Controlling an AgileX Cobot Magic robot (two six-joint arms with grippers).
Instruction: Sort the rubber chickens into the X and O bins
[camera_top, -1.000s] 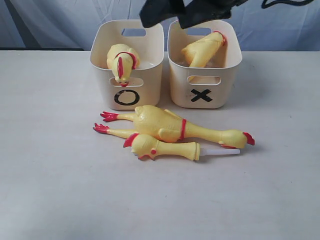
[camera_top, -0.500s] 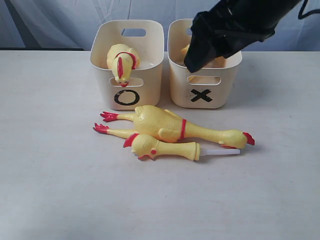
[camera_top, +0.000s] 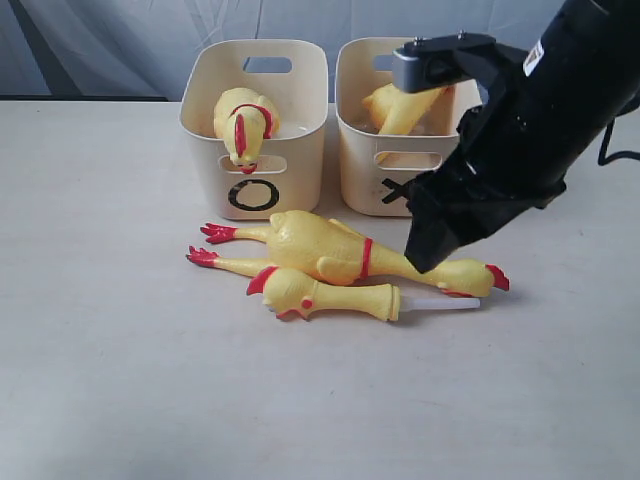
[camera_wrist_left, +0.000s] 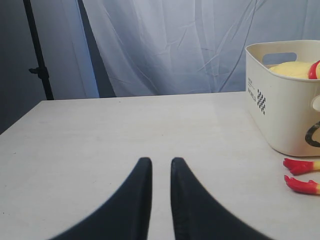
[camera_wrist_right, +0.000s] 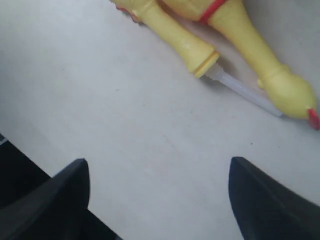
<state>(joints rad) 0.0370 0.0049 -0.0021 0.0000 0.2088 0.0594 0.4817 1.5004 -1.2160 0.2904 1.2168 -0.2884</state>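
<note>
Within the last second you brought the right arm down from over the X bin, and the right gripper hung well above the table, jaws spread wide with nothing between them. It was still high up, with the large chicken off beyond its fingers. That chicken lay on its side in front of both bins, touching the smaller chicken beside it. Neither had shifted. A 3rd chicken leaned inside the X bin, and a 4th chicken hung head-first over the rim of the O bin. So 2 of 4 looked sorted, and I judged you were starting the next pick. Your left gripper waited well off to the side, jaws nearly together, holding nothing.
</note>
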